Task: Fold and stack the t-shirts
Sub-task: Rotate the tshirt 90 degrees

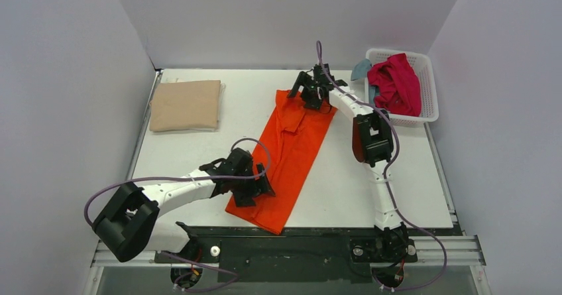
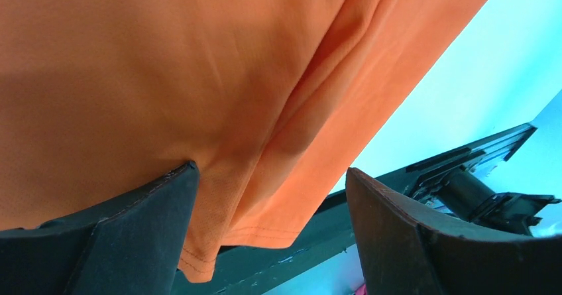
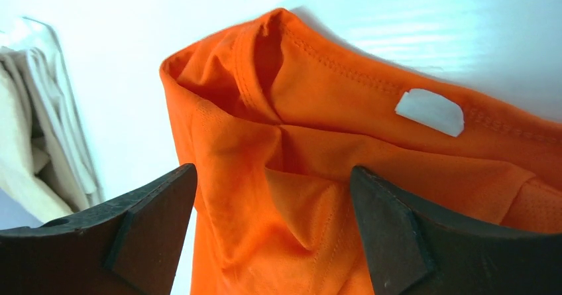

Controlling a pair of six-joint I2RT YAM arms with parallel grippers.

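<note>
The bright orange t-shirt (image 1: 291,156) lies as a long folded strip down the middle of the table. My left gripper (image 1: 260,186) is at its near end, open, jaws wide on either side of the hem corner (image 2: 199,255), which hangs over the table's dark front edge. At the far end my right gripper (image 1: 311,99) is open over the collar. The bunched orange cloth (image 3: 318,142) lies between the right gripper's (image 3: 273,170) two fingers, and the white neck label (image 3: 429,111) shows beyond them. A tan t-shirt (image 1: 185,105) lies folded at the back left.
A white lattice basket (image 1: 427,86) stands at the back right, holding a crimson red shirt (image 1: 395,83) and a grey-blue one (image 1: 361,68). White walls enclose the table on three sides. The dark rail (image 1: 318,242) runs along the front edge. The tan stack's edge (image 3: 26,142) shows left of the collar.
</note>
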